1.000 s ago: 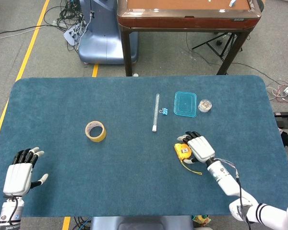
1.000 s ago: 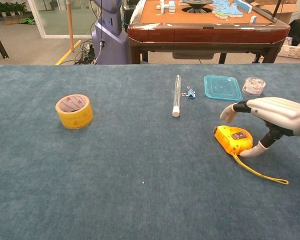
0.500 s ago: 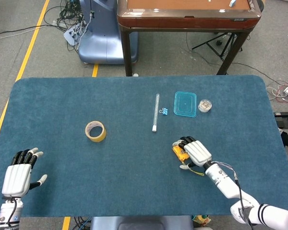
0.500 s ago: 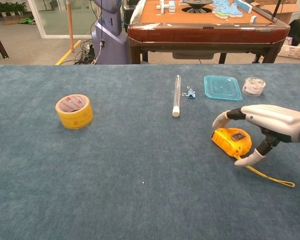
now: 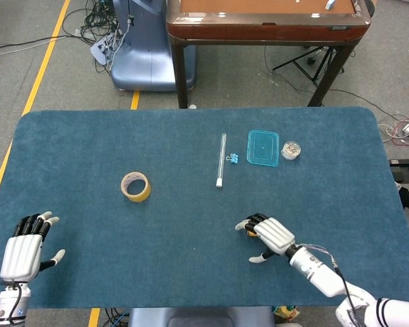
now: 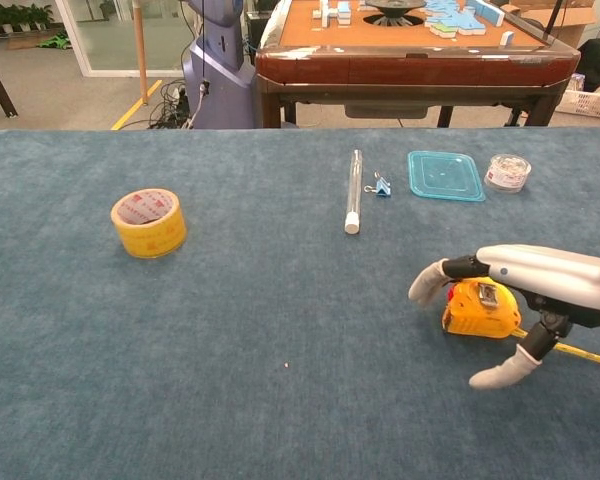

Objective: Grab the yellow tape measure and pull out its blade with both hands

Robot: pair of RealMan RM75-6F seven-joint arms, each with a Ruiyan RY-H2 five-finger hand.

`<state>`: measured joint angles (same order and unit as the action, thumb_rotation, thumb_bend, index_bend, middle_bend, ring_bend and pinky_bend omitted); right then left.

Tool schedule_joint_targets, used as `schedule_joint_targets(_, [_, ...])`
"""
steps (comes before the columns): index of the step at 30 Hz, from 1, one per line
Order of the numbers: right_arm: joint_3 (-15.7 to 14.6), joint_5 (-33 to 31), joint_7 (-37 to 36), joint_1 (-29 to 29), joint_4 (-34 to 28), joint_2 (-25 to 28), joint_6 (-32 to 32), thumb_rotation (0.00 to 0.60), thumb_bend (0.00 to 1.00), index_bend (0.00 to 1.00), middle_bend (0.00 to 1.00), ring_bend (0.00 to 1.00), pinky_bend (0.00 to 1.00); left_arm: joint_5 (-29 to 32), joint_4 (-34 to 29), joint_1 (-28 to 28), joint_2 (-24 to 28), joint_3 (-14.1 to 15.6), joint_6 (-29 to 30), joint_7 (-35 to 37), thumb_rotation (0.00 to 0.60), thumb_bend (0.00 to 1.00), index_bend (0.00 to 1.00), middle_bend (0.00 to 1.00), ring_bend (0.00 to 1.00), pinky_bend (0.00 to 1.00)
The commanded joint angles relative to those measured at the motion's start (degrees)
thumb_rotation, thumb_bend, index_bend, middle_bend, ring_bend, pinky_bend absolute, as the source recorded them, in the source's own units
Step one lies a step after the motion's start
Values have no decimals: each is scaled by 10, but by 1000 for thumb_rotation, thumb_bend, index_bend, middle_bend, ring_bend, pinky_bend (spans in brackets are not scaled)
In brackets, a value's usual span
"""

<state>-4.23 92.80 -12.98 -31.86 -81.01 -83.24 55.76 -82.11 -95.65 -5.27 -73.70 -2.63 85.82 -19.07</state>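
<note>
The yellow tape measure [image 6: 479, 308] lies on the blue table cloth under my right hand [image 6: 540, 283]. The fingers arch over its far side and the thumb [image 6: 500, 373] hangs clear of its near side. Its yellow strap [image 6: 586, 352] trails off to the right. From the head view only a sliver of the tape measure [image 5: 250, 231] shows beside the right hand [image 5: 270, 236]. My left hand [image 5: 24, 251] sits at the near left corner of the table, fingers spread, holding nothing. It is out of the chest view.
A roll of yellow tape [image 6: 148, 222] stands at the left. Further back lie a clear tube [image 6: 353, 190], a blue binder clip [image 6: 380, 186], a teal lid [image 6: 445, 175] and a small round container [image 6: 507, 171]. A brown table [image 5: 266, 20] stands beyond.
My right hand has moved toward me and a little left, and the tape measure has come along under it. The left hand has barely shifted.
</note>
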Motion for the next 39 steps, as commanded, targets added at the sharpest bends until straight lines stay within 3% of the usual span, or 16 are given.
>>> schedule_joint_targets(1, [5,1,8,11,-5,13,31,600,118,247,263,183,139,-1,1,-2,-1,0,-2,0,600,167,255,180,131,95])
schedule_joint_targets(15, [37,-89,114,27,37,-5,11,600,118,247,263,183,139,1,5,-3,-6,0,-6,3,600,167,255,180,131,95])
schedule_joint_targets(28, [67,-122,179,15,80,-55,6,600,157,247,288,213,139,-1,7,-2,-6,-1,-5,8,600,167,255,180,131,95])
schedule_joint_targets(39, [58,-130,190,7,54,-41,-24,600,191,247,313,224,139,-2,4,2,-3,1,-1,5,600,167,255,180,131,95])
